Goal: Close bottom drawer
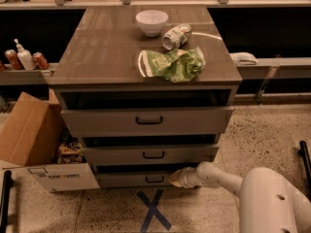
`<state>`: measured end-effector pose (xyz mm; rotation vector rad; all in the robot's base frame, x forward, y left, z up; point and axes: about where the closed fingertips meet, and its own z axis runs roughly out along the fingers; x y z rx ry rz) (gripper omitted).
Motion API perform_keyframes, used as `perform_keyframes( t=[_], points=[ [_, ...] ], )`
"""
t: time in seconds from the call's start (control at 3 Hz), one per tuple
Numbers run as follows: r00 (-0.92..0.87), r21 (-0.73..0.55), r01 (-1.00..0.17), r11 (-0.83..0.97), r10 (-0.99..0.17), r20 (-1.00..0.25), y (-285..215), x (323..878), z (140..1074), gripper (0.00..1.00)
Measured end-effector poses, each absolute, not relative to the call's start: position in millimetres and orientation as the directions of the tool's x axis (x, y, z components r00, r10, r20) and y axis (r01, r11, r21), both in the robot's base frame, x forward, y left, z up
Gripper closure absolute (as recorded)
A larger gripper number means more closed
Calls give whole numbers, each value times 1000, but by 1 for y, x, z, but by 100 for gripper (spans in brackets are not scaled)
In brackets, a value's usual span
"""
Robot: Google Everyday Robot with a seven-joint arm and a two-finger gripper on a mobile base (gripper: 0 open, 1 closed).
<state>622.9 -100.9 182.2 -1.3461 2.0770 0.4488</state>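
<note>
Speckled terrazzo floor [262, 130] runs under a grey three-drawer cabinet [97, 57] in the middle of the frame, and at its foot sits the bottom drawer [121, 180], the shortest, narrowest grey front with a small black handle [154, 179] and a dark gap above its panel. The pale cream gripper [176, 177] is against that front just right of the handle, low and centre in the frame; I cannot tell whether it is open or closed. Its white arm [218, 176] reaches in from the lower right. A blue tape cross [153, 210] marks the floor just below. Above are the mid-sized grey drawer [112, 155] and the tallest grey drawer [97, 123]. An open brown cardboard box [29, 135] stands at the left, and the cabinet top carries a crumpled green bag [172, 64], a crushed can [176, 36] and a white bowl [151, 22]
</note>
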Motion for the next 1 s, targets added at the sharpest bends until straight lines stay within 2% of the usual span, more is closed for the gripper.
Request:
perform_keyframes(
  t=[0.67, 1.0],
  points=[
    [-331, -25, -886, 463, -669, -665, -125, 628, 176, 100],
    [-313, -5, -901, 434, -658, -685, -139, 599, 181, 100]
  ],
)
